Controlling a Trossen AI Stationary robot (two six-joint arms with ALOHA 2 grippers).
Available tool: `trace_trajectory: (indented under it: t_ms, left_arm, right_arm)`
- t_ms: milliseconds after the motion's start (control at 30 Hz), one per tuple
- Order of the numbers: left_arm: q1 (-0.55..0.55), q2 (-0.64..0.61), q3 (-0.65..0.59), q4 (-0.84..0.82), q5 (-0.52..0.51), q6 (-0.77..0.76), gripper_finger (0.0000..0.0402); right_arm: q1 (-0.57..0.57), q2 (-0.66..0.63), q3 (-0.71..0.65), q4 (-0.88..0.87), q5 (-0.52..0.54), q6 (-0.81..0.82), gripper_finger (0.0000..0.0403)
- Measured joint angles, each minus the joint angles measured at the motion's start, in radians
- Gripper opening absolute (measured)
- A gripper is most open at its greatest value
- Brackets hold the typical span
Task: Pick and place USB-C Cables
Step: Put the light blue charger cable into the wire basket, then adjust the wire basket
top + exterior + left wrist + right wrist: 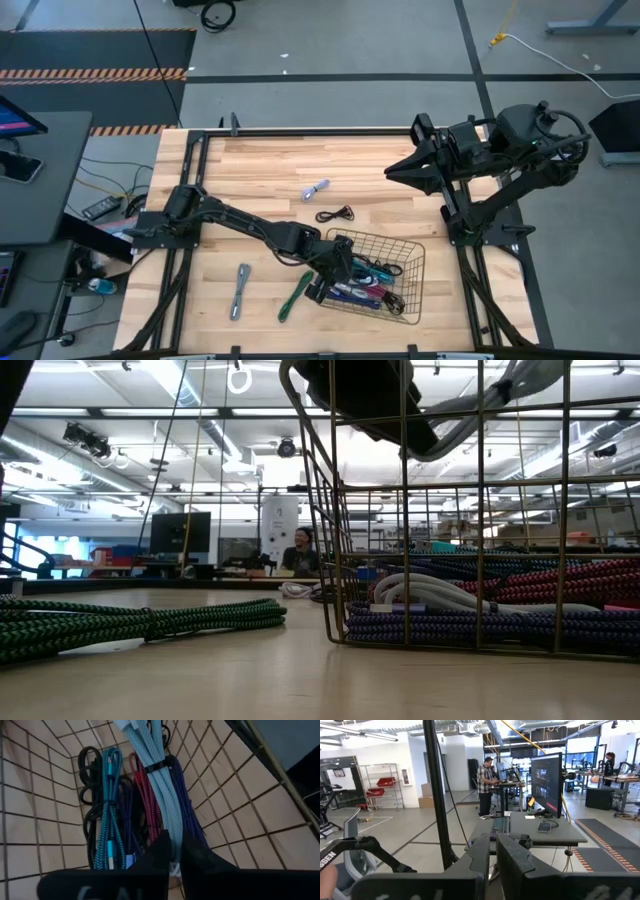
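The wooden counter (270, 170) was seen whole only in the high view. On it, toward the right front, stood the brass-coloured wire basket (408, 262), into which the left pincer (345, 268) was lowered. The right pincer (392, 172) was parked at the far right corner, fingers pressed together, nothing between them; its wrist view showed only the room and people beyond.

The left wrist and low views revealed the grip: a pale silver-white cable (162, 790) was pinched between the nearly closed fingers (155, 855), above teal (111, 810), red (147, 800), purple (187, 805) and black (90, 795) bundles lying in the basket.

Outside the basket, the high view showed a green cable (295, 295), a grey cable (241, 291), a black cable (335, 214) and a silver cable (316, 189) lying on the counter.
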Motion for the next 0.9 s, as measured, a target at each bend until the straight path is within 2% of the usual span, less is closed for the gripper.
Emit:
trace_trajectory:
  t_ms: [233,467,700,900]
  left_arm:
    - [0.009,0.0,0.0,-0.008,0.001,-0.024,0.0034]
    - [0.009,0.0,0.0,-0.012,0.001,-0.024,0.0029]
    - [0.011,0.0,0.0,-0.009,0.001,-0.022,0.0076]
    - [0.02,0.0,0.0,-0.012,0.0,0.005,0.0086]
  right_arm:
    - [0.0,0.0,0.0,0.0,0.0,0.0,0.0039]
    - [0.0,0.0,0.0,0.0,0.0,0.001,0.0039]
    - [0.0,0.0,0.0,0.0,0.0,0.001,0.0039]
    - [0.0,0.0,0.0,0.0,0.0,0.001,0.0039]
